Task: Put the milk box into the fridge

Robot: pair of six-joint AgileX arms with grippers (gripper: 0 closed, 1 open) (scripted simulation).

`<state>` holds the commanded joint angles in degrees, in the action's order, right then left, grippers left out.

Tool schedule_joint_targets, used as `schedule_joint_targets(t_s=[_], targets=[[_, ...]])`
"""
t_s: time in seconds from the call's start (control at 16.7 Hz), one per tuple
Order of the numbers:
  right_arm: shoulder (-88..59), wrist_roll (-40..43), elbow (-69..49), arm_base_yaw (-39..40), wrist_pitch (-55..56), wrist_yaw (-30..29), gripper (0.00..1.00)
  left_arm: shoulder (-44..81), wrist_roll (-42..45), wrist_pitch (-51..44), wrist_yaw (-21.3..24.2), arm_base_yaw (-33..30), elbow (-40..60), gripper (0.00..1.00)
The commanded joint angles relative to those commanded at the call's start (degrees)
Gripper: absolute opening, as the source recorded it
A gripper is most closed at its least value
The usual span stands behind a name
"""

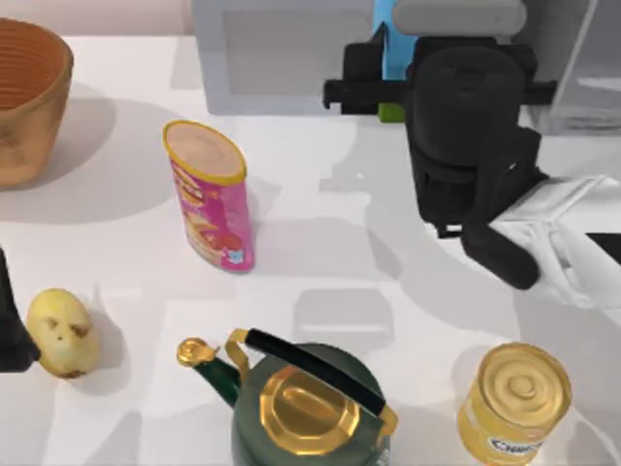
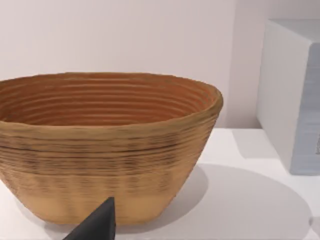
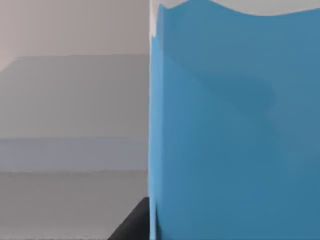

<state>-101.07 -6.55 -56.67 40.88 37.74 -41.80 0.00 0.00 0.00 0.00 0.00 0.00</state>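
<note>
The milk box (image 1: 386, 47) is at the back of the table, its light blue body and green base band (image 1: 391, 112) showing beside my right arm's black wrist. My right gripper (image 1: 393, 89) is shut on it, just in front of the microwave at the back middle. In the right wrist view the blue carton wall (image 3: 235, 130) stands very close, with one dark fingertip (image 3: 134, 224) at its edge and grey panels behind. My left gripper (image 1: 8, 325) is parked at the table's left edge; one of its fingertips (image 2: 97, 226) points at the basket.
A light grey microwave (image 1: 281, 53) stands at the back middle, with a woven basket (image 1: 29, 92) at the back left. A pink chips tube (image 1: 209, 194) and a potato (image 1: 60, 333) are on the left. A green kettle (image 1: 306, 408) and a yellow can (image 1: 512, 403) are at the front.
</note>
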Motion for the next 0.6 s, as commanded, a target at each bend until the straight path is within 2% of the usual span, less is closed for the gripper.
schedule_joint_targets(t_s=[0.3, 0.6], targets=[[7.43, 2.12, 8.01, -5.38, -4.81, 5.04, 0.0, 0.0, 0.0, 0.0, 0.0, 0.0, 0.0, 1.0], [27.59, 4.35, 23.39, -14.16, -12.49, 16.86, 0.0, 0.0, 0.0, 0.0, 0.0, 0.0, 0.0, 1.0]])
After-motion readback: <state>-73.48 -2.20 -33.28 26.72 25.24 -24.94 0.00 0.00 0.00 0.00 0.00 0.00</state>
